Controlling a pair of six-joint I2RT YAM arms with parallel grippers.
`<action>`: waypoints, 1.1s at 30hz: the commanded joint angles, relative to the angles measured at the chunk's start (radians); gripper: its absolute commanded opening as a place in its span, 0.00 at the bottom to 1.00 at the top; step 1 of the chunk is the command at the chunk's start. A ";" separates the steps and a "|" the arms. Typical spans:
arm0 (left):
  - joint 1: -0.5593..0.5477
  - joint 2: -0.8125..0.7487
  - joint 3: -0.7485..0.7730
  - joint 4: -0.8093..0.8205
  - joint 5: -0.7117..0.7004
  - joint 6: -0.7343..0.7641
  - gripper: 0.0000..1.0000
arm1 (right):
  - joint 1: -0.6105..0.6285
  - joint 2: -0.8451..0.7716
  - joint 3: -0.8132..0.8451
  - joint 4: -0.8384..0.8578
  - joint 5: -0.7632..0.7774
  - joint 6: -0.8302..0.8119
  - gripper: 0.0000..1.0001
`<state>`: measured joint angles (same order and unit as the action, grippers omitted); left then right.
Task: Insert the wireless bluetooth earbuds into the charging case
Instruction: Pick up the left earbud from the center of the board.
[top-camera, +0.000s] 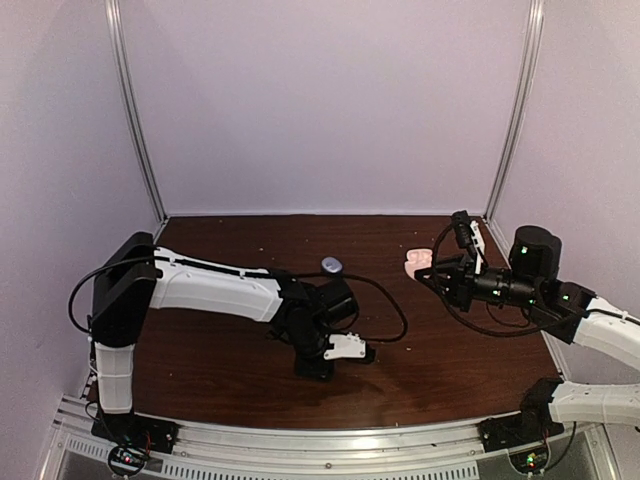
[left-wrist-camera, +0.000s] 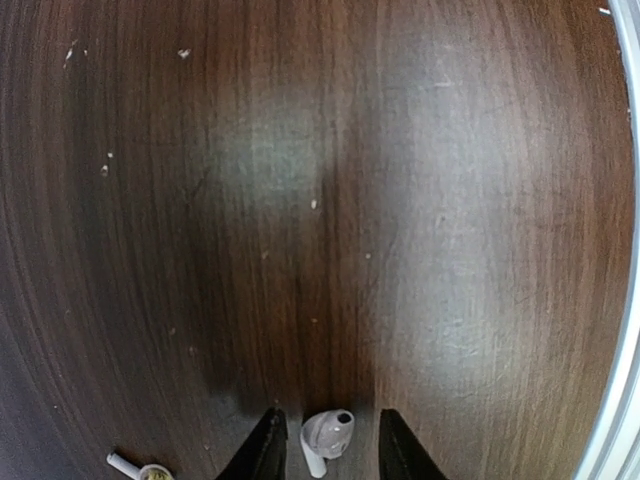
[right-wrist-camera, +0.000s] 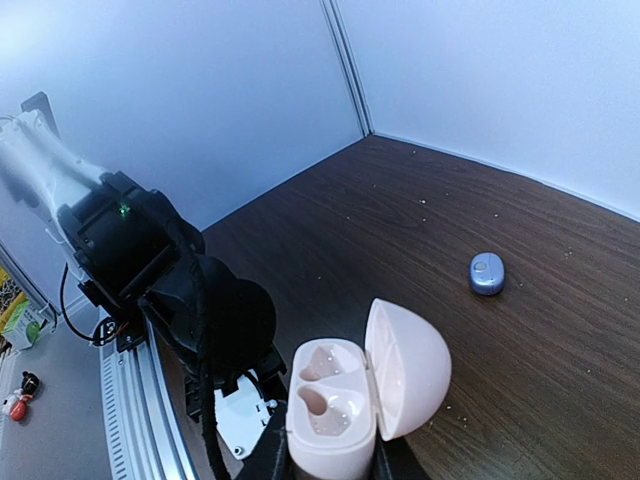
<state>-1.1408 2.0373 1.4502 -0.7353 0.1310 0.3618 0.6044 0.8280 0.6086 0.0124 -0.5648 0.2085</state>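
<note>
Left wrist view: a white earbud (left-wrist-camera: 327, 435) lies on the worktop (left-wrist-camera: 420, 200) between the left fingers (top-camera: 320, 368), its stem towards the camera. A second earbud (left-wrist-camera: 135, 467) shows only in part at the lower left edge.
Grip, left: the left fingers are part open, one on either side of the earbud. A sliver of wood shows on each side, so nothing is gripped as far as I can see.
Grip, right: the right fingers (top-camera: 430, 268) are closed on the base of the case (right-wrist-camera: 345, 400), which appears to be held clear of the worktop on the right side.
Case: pale pink, with the lid hinged open to one side and both wells bare.
Also present: a small blue-grey case (top-camera: 331, 264) lies shut on the wood towards the back, with nothing touching it.
Done: the case is open and in hand, and the left arm is lined up over an earbud.
Outstanding: in my judgement nearly everything. The earbud must be gripped, lifted, carried across and seated in a well, and then the other. No earbud is seated yet.
Worktop: dark brown wood grain with soft glare patches and scattered pale specks. A metal rail (top-camera: 330, 435) runs along the near edge.
Room: plain pale lilac walls (top-camera: 320, 100) on three sides, with metal posts (top-camera: 135, 110) at the back corners.
</note>
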 joint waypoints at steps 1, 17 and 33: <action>-0.007 0.029 0.031 -0.013 -0.019 0.014 0.34 | -0.006 -0.012 -0.002 0.012 -0.013 -0.003 0.00; -0.007 0.041 0.030 -0.034 -0.037 0.000 0.24 | -0.007 0.002 0.006 0.007 -0.014 -0.013 0.00; 0.117 -0.126 0.046 0.110 0.098 -0.198 0.10 | -0.007 0.002 0.021 0.005 0.004 -0.005 0.00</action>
<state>-1.1088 2.0342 1.4681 -0.7322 0.1364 0.2775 0.6041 0.8322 0.6086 0.0113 -0.5652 0.2062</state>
